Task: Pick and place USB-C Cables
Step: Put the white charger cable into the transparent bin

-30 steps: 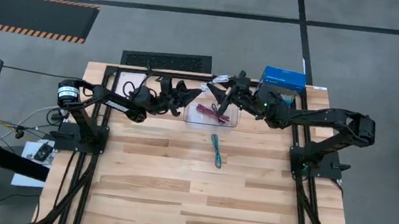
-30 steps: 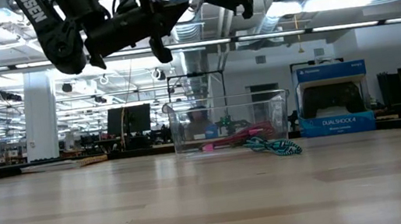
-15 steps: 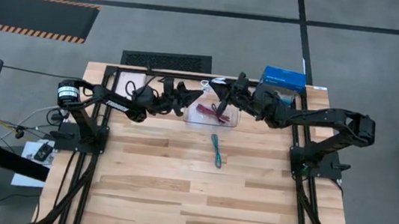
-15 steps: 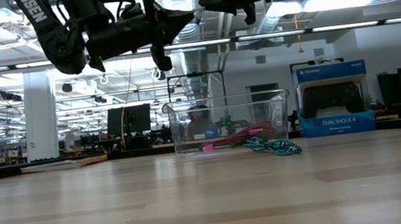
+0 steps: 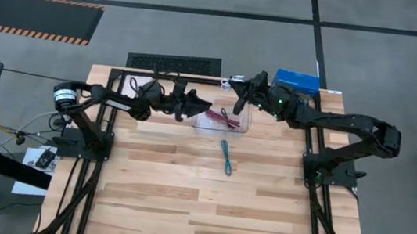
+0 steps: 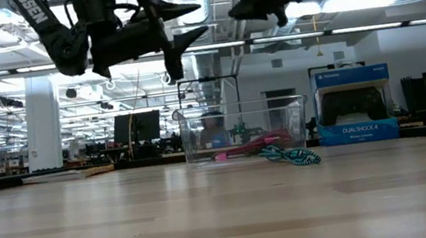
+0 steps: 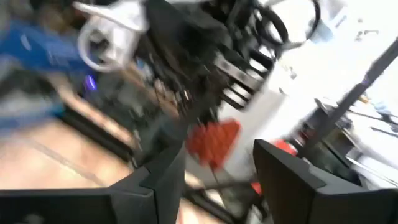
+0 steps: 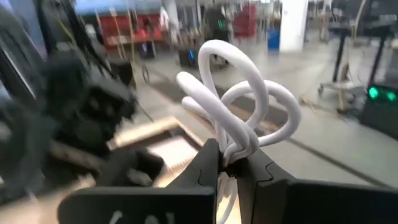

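My right gripper [image 8: 230,160] is shut on a white USB-C cable bundle [image 8: 239,102], high above the table's far edge beside the clear bin [image 5: 197,120]. In the high view the white cable [image 5: 235,79] shows just beyond my right gripper [image 5: 243,93]. My left gripper [image 6: 197,19] stands open a little to the left of it, at the same height, with nothing between its fingers. A dark red cable [image 5: 218,118] lies in the bin. A teal cable [image 5: 226,157] lies on the table in front of the bin. My right gripper pinches the white bundle between its two fingers at the gathered lower end of the loops [image 8: 231,147]. The loops stand up and fan out beyond the fingertips. The cable is lifted clear of the table and the bin.
A blue box [image 5: 296,81] stands at the table's far right, right behind my right arm. The near half of the wooden table [image 5: 205,211] is bare wood.
My right gripper has shut on the white cable and drawn back with it toward the table's far right. My left gripper has opened and let the cable go, staying above the bin's left side.
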Controlling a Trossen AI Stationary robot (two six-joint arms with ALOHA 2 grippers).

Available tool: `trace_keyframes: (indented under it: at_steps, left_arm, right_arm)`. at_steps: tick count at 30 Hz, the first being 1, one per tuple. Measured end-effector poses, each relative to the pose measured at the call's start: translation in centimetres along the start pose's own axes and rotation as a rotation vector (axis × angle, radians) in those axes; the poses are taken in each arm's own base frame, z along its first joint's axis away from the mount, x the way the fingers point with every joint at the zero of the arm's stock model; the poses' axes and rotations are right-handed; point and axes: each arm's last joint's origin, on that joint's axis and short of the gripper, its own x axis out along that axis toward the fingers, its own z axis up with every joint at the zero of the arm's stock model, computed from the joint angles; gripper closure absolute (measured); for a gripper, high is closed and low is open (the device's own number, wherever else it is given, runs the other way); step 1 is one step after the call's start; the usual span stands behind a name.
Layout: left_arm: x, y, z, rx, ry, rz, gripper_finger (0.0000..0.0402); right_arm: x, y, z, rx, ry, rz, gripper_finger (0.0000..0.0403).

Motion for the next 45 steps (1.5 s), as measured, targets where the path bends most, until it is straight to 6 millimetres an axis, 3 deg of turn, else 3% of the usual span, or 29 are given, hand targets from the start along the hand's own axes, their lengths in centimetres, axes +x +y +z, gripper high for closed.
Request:
trace_keyframes:
  at_steps: [3,10,18,24,33,45]
  left_arm:
    - [-0.7,-0.5,0.8,-0.044,0.095,-0.002,0.0218]
    - [-2.6,-3.9,2.8,0.062,0.145,0.076,0.0233]
    - [-5.6,-7.9,4.4,0.191,0.112,0.225,0.0246]
    - [-7.8,-9.7,5.0,0.278,0.075,0.355,0.0246]
    - [-9.5,-9.8,4.4,0.298,0.118,0.552,0.0246]
    - [-9.7,-9.3,3.9,0.282,0.169,0.620,0.0246]
  right_arm:
    - [-0.4,-0.5,-0.5,-0.026,0.090,-0.021,0.0375]
    - [0.5,-0.7,-3.6,-0.092,0.368,-0.043,0.0375]
    - [4.1,0.6,-5.3,-0.193,0.590,0.045,0.0375]
    - [7.1,1.1,-6.3,-0.231,0.704,0.071,0.0376]
    - [10.4,2.1,-8.8,-0.241,0.845,0.156,0.0376]
    - [11.4,3.4,-11.9,-0.228,1.043,0.236,0.0370]
